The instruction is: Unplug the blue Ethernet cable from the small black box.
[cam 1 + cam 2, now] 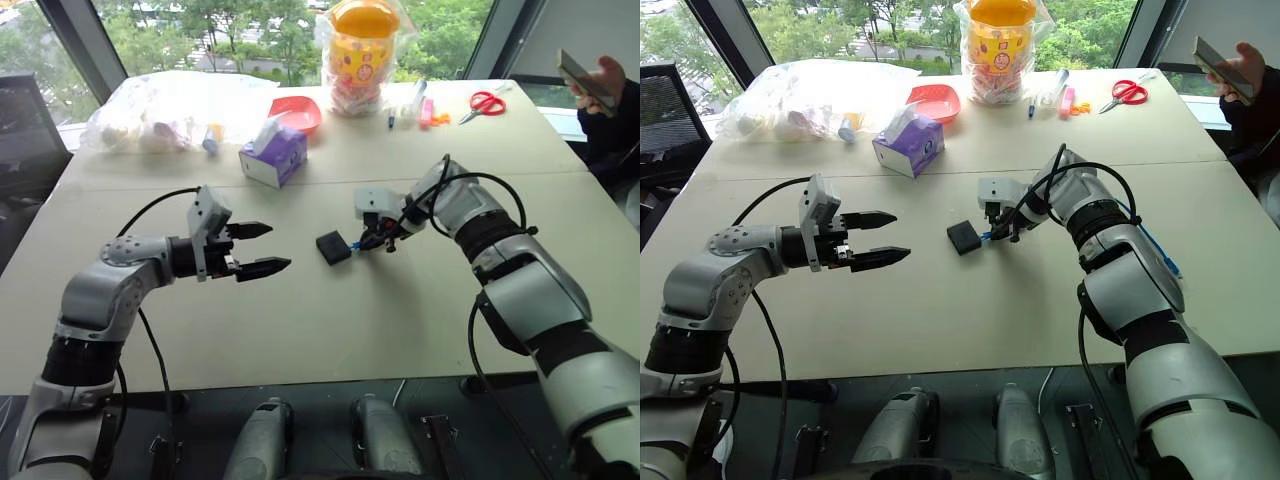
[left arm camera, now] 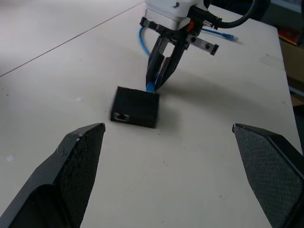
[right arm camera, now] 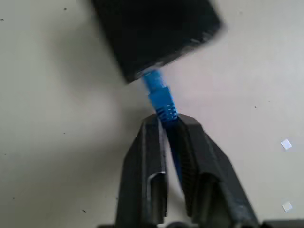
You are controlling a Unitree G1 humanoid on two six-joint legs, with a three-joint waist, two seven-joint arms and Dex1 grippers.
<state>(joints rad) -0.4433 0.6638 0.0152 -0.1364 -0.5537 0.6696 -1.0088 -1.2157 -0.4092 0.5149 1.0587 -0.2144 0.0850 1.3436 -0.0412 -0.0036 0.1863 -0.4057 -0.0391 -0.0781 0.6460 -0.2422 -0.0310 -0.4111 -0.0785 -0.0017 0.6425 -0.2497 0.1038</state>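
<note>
Your right hand (image 3: pixel 164 128) is clenched on the blue Ethernet cable (image 3: pixel 160 97) right behind the small black box (image 1: pixel 333 247), so pull straight back along the cord; your left hand (image 1: pixel 262 249) waits released.

right gripper (image 2: pixel 159 85) pinching blue ethernet cable (image 2: pixel 151 86), plugged into small black box (image 2: pixel 136 107)

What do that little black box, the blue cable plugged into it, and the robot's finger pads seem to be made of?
The small black box looks like matte plastic: dull, even black with crisp moulded edges.

The blue Ethernet cable seems to be rubbery plastic; its boot is ribbed and faintly glossy.

The left gripper has fingers with a fine grid texture, probably grippy rubber or textured plastic, though looks alone cannot settle it.
</note>
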